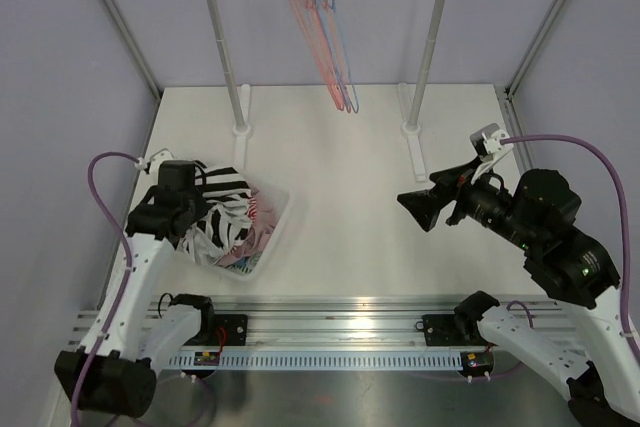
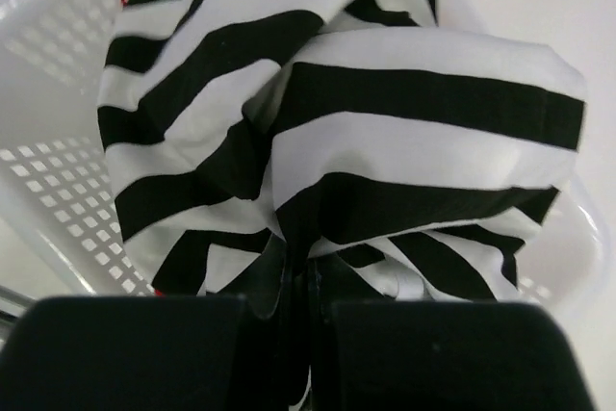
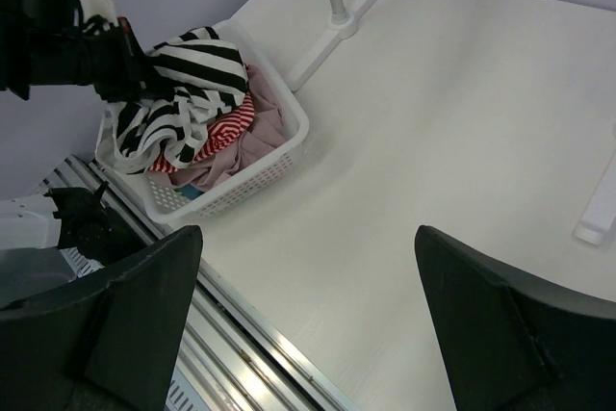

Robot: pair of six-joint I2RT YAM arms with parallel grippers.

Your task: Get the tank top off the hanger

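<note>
The black-and-white striped tank top (image 2: 385,141) hangs bunched from my left gripper (image 2: 310,305), whose jaws are shut on a fold of it. It sits over the white basket (image 1: 272,237) at the table's left, the tank top (image 1: 222,209) draping onto the clothes inside. In the right wrist view the tank top (image 3: 197,64) hangs onto the top of the pile from the left gripper (image 3: 135,69). Bare pink and blue wire hangers (image 1: 325,27) hang on the rail at the back. My right gripper (image 1: 425,209) hovers open and empty over the table's right half, jaws wide apart (image 3: 308,238).
The basket (image 3: 279,156) also holds red-striped and pink garments (image 3: 226,137). The clothes rack (image 1: 430,57) stands at the back on two white posts with feet on the table. A metal rail (image 1: 330,332) runs along the near edge.
</note>
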